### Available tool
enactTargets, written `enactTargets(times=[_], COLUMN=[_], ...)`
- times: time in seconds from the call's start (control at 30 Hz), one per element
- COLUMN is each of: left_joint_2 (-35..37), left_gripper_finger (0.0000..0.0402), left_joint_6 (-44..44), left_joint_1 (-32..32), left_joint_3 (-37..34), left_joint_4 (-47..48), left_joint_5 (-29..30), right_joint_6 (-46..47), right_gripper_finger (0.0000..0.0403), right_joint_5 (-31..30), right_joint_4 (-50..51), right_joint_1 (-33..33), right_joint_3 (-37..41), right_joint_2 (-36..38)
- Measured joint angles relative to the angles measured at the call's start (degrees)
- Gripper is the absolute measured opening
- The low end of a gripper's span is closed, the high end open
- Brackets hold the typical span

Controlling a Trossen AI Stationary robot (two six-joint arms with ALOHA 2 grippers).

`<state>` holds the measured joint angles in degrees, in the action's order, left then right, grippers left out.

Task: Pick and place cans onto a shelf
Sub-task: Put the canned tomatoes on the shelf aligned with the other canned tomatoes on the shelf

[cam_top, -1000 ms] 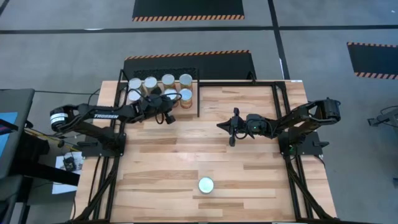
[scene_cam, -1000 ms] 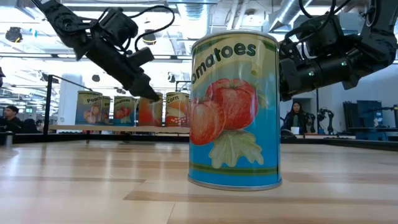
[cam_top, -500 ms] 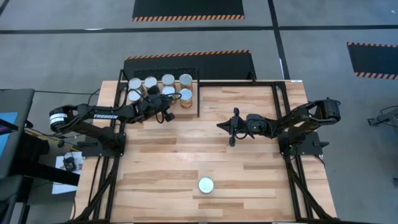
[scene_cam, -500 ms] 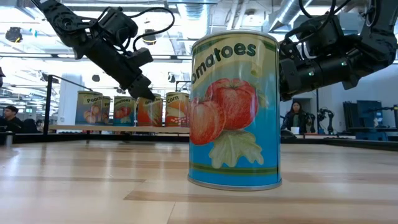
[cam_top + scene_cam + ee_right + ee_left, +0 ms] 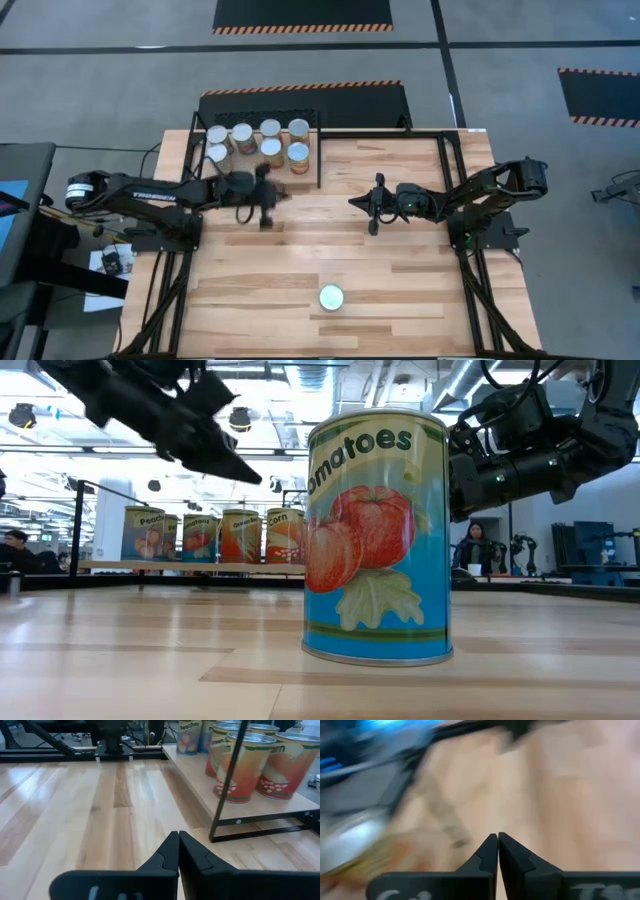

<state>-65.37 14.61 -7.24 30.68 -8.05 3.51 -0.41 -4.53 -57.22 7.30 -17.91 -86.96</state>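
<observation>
Hovering over desk (image 5: 400, 250) just beside shelf (image 5: 312, 150): left gripper (image 5: 265, 205), clenched, empty. Seven cans (image 5: 270, 148) on shelf, one can (image 5: 331, 297) alone near desk front. Right gripper (image 5: 373, 208) clenched mid-desk.

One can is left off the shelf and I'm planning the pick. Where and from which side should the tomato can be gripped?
Grip the tomato can across its straight label wall, about mid-height, not the flat lid. It stands upright and alone on the table, so a level approach from the arms' side looks open; probably easiest for the left gripper.
</observation>
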Motion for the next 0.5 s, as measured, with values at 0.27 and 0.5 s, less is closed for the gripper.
enactTargets(times=[0.27,0.5], left_joint_2=[-5.1,-13.6], left_gripper_finger=[0.0004,0.0024], left_joint_6=[-3.4,-4.6], left_joint_1=[20.0,26.8], left_joint_3=[4.2,12.3], left_joint_4=[1.0,4.1], left_joint_5=[8.1,7.7], right_joint_6=[0.0,0.6], right_gripper_finger=[0.0019,0.0021], right_joint_5=[0.0,0.0], right_joint_4=[-1.1,-1.4], right_joint_1=[1.5,-0.5], right_joint_3=[0.0,0.0], right_joint_2=[0.0,0.0])
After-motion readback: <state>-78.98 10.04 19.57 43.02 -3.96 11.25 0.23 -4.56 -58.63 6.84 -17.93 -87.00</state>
